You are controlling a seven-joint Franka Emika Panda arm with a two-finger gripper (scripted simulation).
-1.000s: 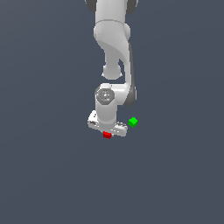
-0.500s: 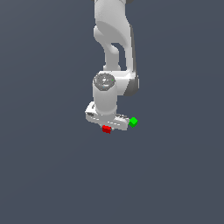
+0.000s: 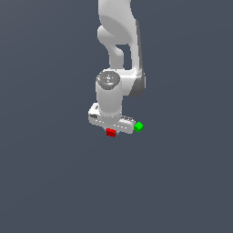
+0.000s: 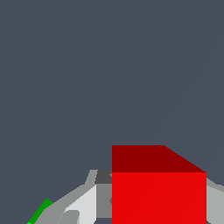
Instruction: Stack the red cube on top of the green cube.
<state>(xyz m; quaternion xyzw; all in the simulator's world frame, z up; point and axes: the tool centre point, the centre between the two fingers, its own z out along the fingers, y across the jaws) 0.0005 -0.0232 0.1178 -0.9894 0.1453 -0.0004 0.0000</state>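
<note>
Fingers (image 4: 83, 205) of the claw (image 3: 110, 130) are clamping the red cube (image 3: 110, 132) between them, one pale finger showing on each side of the block in the wrist view. In that view the red cube (image 4: 158, 192) is filling much of the space between the fingers, its darker face turned away from the camera and its brighter face towards it.

From the exterior view, the white arm (image 3: 119, 45) is reaching down from above, with the round wrist sitting over the wide bar of the hand. Red is peeking out just beneath that bar, directly under the claw, so the cube is sitting in the grip rather than lying apart from it. Whether the cube is touching the dark grey floor (image 3: 54, 182) or hanging slightly above it cannot be told from these pictures.

Beside the claw, at the end of the hand bar on the exterior view's right, the green cube (image 3: 139, 127) is resting very close to the hand, appearing to nearly touch its tip. It is standing slightly higher in the picture than the red cube and a short way off from it. In the wrist view only a thin green sliver (image 4: 38, 212) is showing past the outer edge of one finger.
</note>
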